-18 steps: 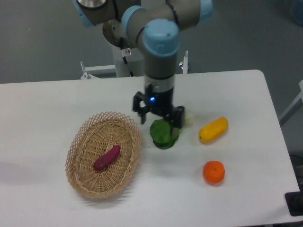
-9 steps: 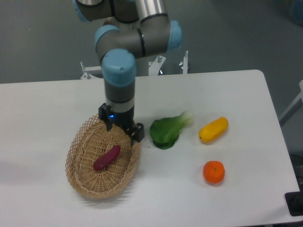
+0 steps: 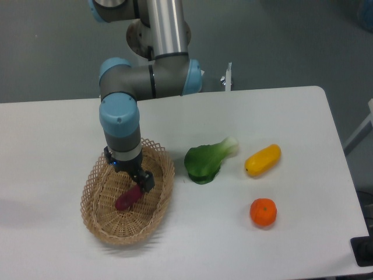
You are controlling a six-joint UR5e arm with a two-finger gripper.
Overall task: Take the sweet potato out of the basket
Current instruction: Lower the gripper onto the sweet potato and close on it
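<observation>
Gripper [image 3: 130, 173] low inside basket [image 3: 158, 153], over upper end of sweet potato [image 3: 125, 200]; finger spread hidden, cannot tell. Sweet potato lies at basket centre, pointing 1 o'clock. No readable writing.

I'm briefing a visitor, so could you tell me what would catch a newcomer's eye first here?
First, the blue-jointed arm reaching down into the wicker basket at the table's left, its gripper right over the reddish-purple sweet potato. To the right lie a leafy green vegetable, a yellow vegetable and an orange fruit.
</observation>
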